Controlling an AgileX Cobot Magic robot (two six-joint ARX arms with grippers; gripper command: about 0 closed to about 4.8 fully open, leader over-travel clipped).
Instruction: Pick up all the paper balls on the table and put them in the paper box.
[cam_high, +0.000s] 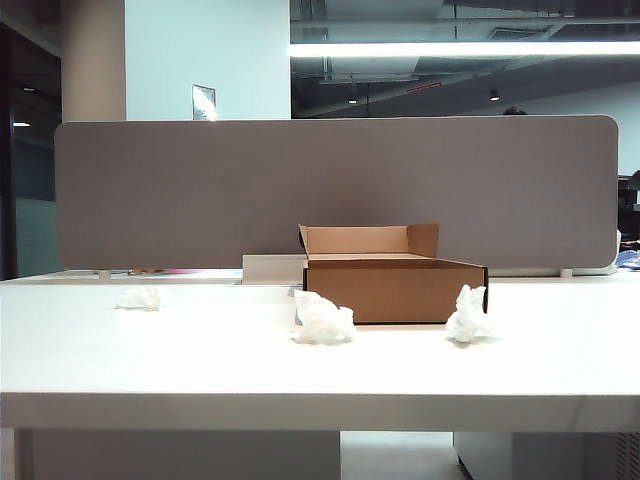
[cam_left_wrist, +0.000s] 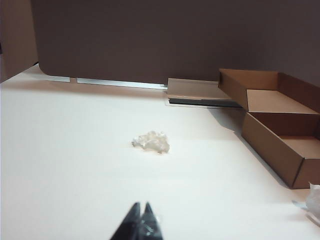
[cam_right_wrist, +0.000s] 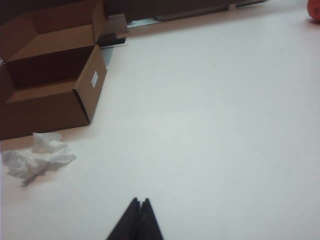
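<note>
A: Where are the paper balls?

B: Three crumpled white wads, lumpy and irregular, all lie on the desk (cam_high: 200, 360). The left paper ball (cam_high: 141, 297) sits well apart from the box. The middle paper ball (cam_high: 322, 320) lies just before the box's front left corner, and the right paper ball (cam_high: 468, 313) just beside its front right corner.

A: And the paper box?

B: The paper box (cam_high: 395, 288) is shallow, rectangular brown cardboard with dark corner edges; its back flap stands upright. It rests mid-desk, in front of the grey fabric divider panel (cam_high: 200, 190). A low white block (cam_high: 273, 268) lies just behind its left side.

A: The desk surface?

B: Smooth, white, with a thick front edge.

A: The pincers?

B: The left pincer (cam_left_wrist: 141, 207) hangs over bare desk, its dark tips pressed together on nothing, the left wad ahead of it. The right pincer (cam_right_wrist: 139, 202) is likewise closed and empty, with the right wad off to one side near the box.
</note>
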